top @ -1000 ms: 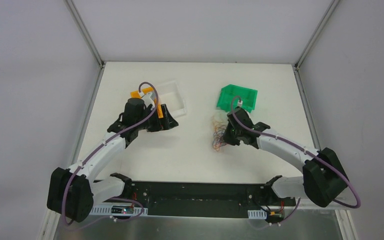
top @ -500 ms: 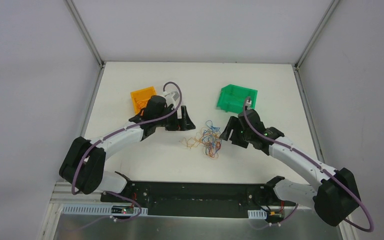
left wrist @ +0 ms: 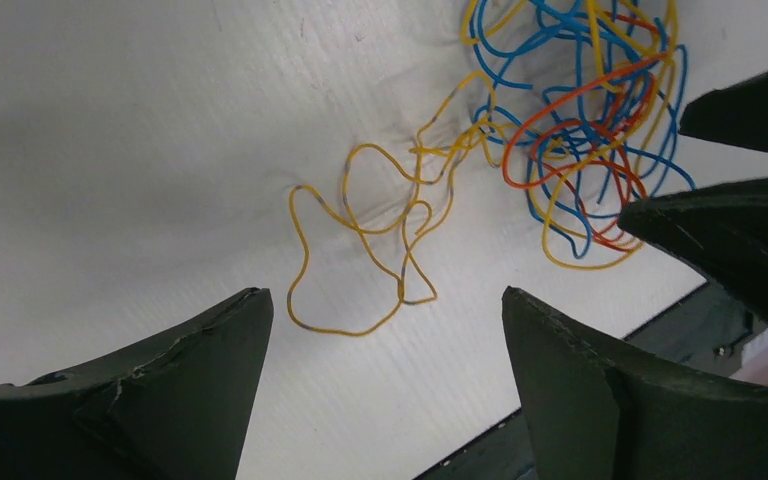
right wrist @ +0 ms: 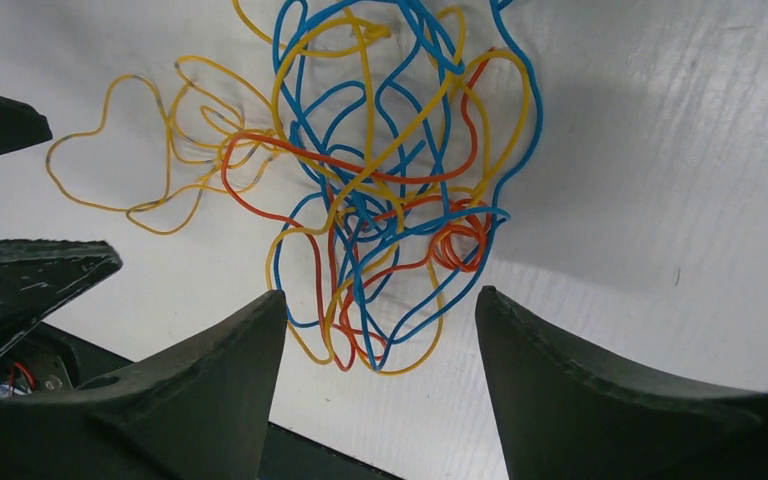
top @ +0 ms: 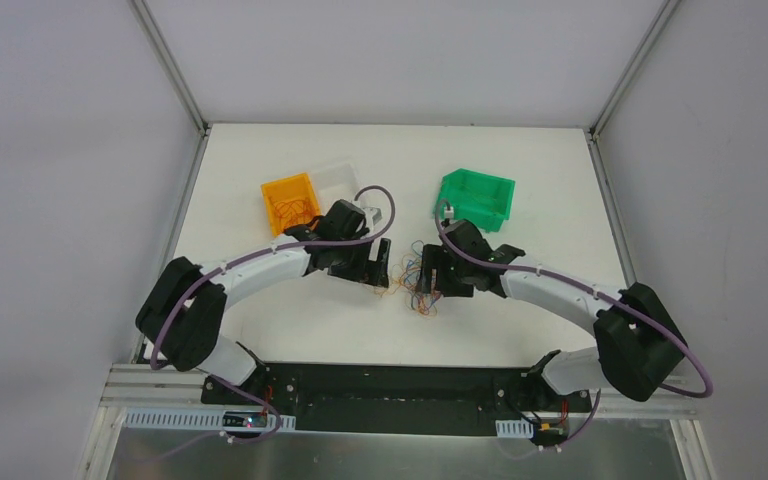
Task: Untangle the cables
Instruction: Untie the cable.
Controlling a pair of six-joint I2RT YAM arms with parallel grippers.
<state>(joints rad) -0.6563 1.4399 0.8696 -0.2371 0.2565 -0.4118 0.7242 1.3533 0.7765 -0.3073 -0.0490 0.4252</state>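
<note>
White table (top: 260, 295) — orange bin (top: 287, 182) holds some cables (top: 296, 208); green bin (top: 475, 184) unclear.

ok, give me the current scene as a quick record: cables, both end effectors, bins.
cables: one tangled clump of blue, yellow and orange-red wires on the table, between the arms
loose strand: yellow loops trailing out of the clump on the left arm's side
left end effector: open, above the yellow loops, holding nothing
right end effector: open, above the clump, holding nothing
bins: orange bin and green bin beyond the clump
untangled: not yet
</note>
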